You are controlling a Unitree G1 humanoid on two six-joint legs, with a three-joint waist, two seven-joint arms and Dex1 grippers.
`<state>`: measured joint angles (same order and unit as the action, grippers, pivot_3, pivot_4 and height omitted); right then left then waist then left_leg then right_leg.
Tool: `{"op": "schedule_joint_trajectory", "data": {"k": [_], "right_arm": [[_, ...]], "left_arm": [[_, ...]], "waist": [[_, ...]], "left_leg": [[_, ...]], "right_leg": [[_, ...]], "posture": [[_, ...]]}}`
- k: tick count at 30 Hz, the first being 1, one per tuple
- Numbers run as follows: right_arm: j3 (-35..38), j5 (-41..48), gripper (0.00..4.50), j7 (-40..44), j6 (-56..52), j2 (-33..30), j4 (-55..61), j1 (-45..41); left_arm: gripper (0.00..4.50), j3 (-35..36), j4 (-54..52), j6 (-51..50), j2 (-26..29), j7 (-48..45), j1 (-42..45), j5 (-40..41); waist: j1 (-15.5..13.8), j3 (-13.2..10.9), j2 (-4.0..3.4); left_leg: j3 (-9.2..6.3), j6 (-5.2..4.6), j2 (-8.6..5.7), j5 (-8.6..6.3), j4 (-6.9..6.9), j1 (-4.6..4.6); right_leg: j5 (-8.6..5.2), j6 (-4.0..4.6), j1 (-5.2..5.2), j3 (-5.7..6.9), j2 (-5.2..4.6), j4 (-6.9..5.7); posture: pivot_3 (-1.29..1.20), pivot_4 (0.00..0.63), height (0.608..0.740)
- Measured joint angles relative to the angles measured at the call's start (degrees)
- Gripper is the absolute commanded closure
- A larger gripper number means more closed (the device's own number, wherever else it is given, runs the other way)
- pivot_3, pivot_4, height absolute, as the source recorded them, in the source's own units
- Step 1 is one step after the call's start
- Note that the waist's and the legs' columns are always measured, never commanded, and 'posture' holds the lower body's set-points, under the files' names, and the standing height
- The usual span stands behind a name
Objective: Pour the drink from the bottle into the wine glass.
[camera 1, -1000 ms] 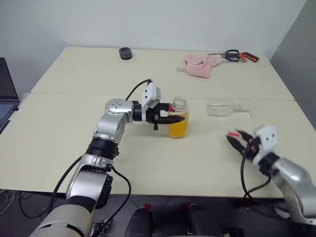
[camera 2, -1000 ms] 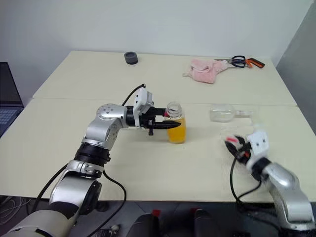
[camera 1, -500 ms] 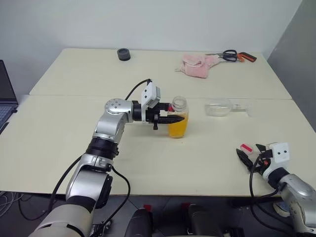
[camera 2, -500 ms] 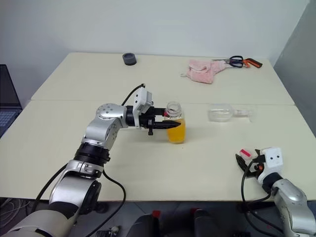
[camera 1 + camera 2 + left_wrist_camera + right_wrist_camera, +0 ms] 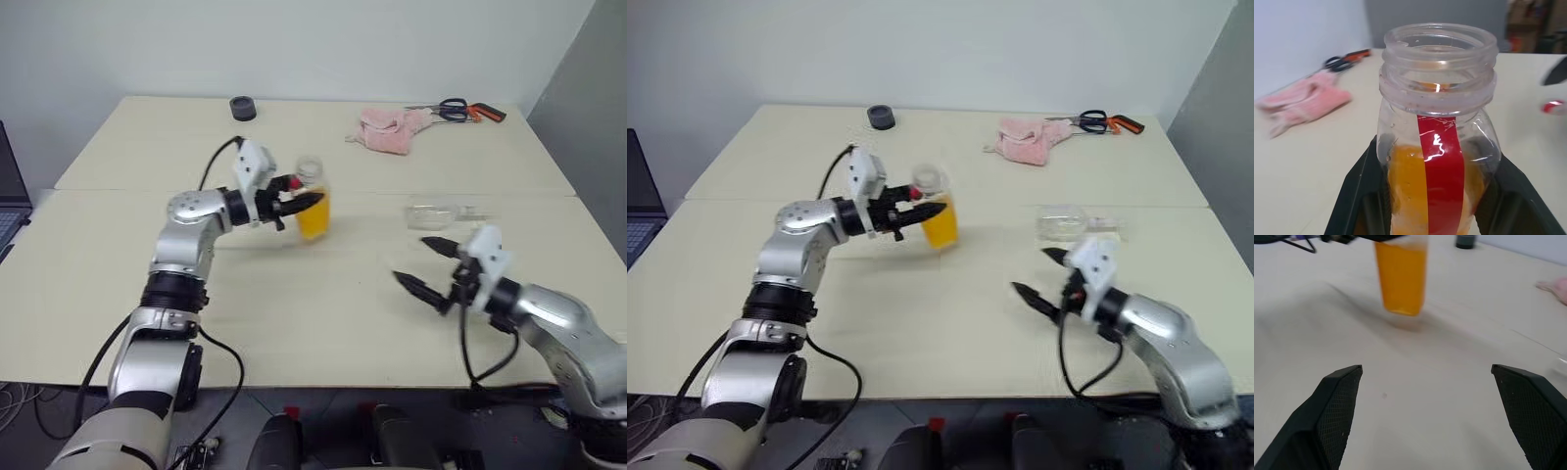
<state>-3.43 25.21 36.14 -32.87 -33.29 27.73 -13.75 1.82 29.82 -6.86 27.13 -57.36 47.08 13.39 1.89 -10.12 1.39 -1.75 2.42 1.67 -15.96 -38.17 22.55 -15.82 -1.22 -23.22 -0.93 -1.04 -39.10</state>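
My arms are silver-grey metal with black joint rings and rounded elbow housings. Loose black cables loop along both. White camera boxes sit on each wrist. Left gripper (image 5: 297, 203) and right gripper (image 5: 423, 264): black pointed fingers, textured pads.

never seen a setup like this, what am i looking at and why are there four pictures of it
This is a two-armed robot at a cream table. Two pictures come from cameras in its head, looking down over both arms. The other two come from a camera on each wrist, looking along that arm's two black fingers.

The left gripper is shut on an uncapped bottle with a red label strip, partly full of an orange drink. The right gripper is open and holds nothing.

On the table, a wine glass lies on its side. At the far edge are a pink cloth, scissors and a small dark round object.
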Motion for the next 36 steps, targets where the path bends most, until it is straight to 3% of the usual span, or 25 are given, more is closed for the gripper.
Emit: {"op": "schedule_joint_trajectory", "data": {"k": [5, 13, 29, 36], "right_arm": [[-9.5, -4.1, 0.00, -0.1, -0.9, 7.2, -6.6, -12.7], [-15.0, -7.4, 0.00, 0.4, -1.5, 14.7, -14.6, -22.5], [-17.1, -10.7, 0.00, 0.9, -2.7, 20.3, -19.1, -25.7], [-17.0, -10.8, 0.00, 0.0, -3.8, 20.9, -19.0, -25.6]], "left_arm": [[2.83, 3.5, 1.6, -0.3, 2.1, 11.3, -2.4, -2.3], [2.83, 10.6, 2.2, -3.5, 3.9, 22.4, -5.2, -1.2], [2.83, 13.5, 7.5, -2.0, 4.3, 26.0, -4.2, 0.2], [0.63, 13.5, 10.7, -0.7, 4.3, 26.5, -4.0, -0.1]], "waist": [[-0.1, 0.0, 0.01], [-0.3, 0.0, 0.04], [-0.1, 0.0, 0.06], [0.0, 0.0, 0.06]], "left_leg": [[-0.08, 0.02, 0.00, 0.01, -0.03, 0.15], [-0.13, 0.06, -0.05, 0.03, -0.09, 0.32], [-0.06, 0.06, -0.03, 0.04, -0.14, 0.13], [-0.07, 0.06, -0.02, 0.03, -0.29, 0.13]], "right_leg": [[0.01, 0.01, -0.09, 0.12, -0.06, 0.01], [0.01, 0.01, -0.19, 0.23, -0.18, 0.02], [0.02, 0.02, -0.19, 0.15, -0.15, -0.37], [0.02, 0.02, -0.22, 0.14, -0.11, -0.54]], "posture": [[0.00, 0.150, 0.740], [0.00, 0.150, 0.740], [0.00, 0.150, 0.740], [0.00, 0.150, 0.740]]}}
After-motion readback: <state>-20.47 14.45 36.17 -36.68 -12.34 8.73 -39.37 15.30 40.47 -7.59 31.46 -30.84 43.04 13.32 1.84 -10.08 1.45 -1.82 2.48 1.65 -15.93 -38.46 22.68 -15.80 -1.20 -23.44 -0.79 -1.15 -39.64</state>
